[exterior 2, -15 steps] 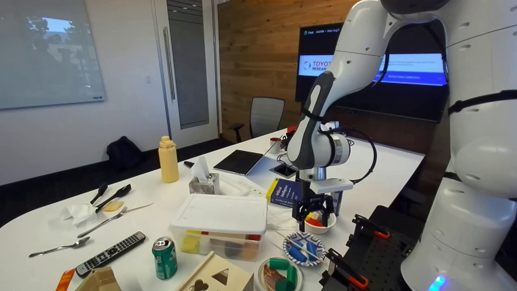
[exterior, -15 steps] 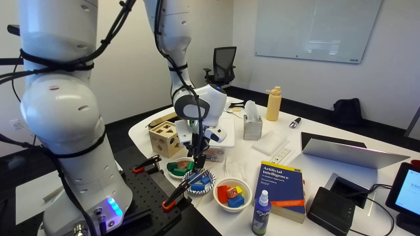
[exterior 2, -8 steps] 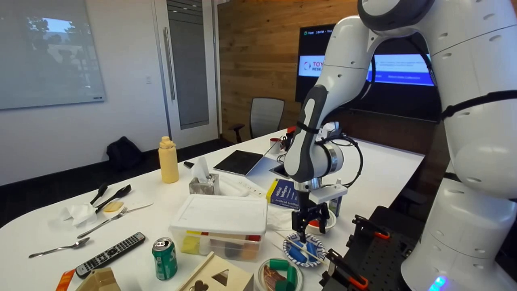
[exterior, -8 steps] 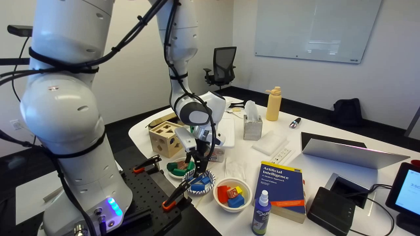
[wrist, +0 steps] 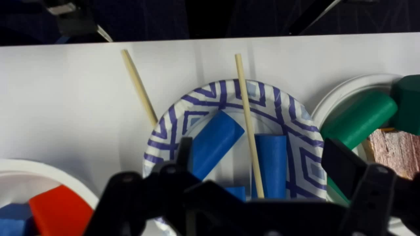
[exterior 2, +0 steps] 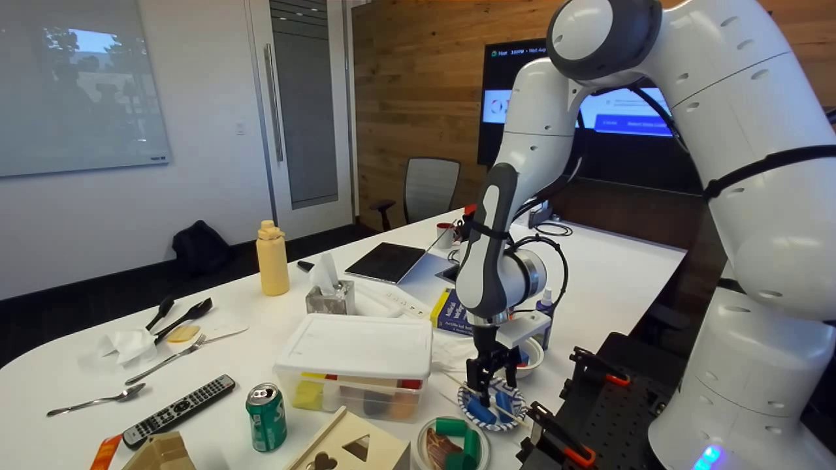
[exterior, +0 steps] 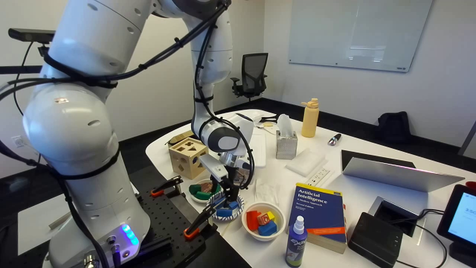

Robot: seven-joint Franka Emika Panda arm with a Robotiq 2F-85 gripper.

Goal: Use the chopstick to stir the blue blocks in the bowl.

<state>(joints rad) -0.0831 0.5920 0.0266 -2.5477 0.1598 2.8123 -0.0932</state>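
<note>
The bowl has a white rim with a blue-purple pattern (wrist: 197,98); it shows in both exterior views (exterior: 241,208) (exterior 2: 465,398). Several blue blocks (wrist: 215,144) (exterior: 224,212) lie in it. A thin wooden chopstick (wrist: 244,95) (exterior 2: 506,414) lies across the bowl over the blocks, one end past the rim. A second chopstick (wrist: 139,87) lies on the table, reaching the bowl's edge. My gripper (wrist: 262,159) (exterior 2: 498,390) is open and low over the bowl. Its fingers stand apart on either side of the first chopstick, not touching it. The chopstick's near end is hidden by the gripper.
A bowl with green pieces (wrist: 347,83) stands close beside. A white bowl with multicoloured pieces (exterior: 263,238) stands on the opposite side. A black clamp (exterior: 202,223) juts out near the table edge. A lidded clear box (exterior 2: 356,346) and a wooden shape cube (exterior: 187,158) stand nearby.
My gripper has come down from above the bowl to close over the blocks, shifting slightly sideways and staying open. The bowl, blocks and chopsticks have not visibly moved.
</note>
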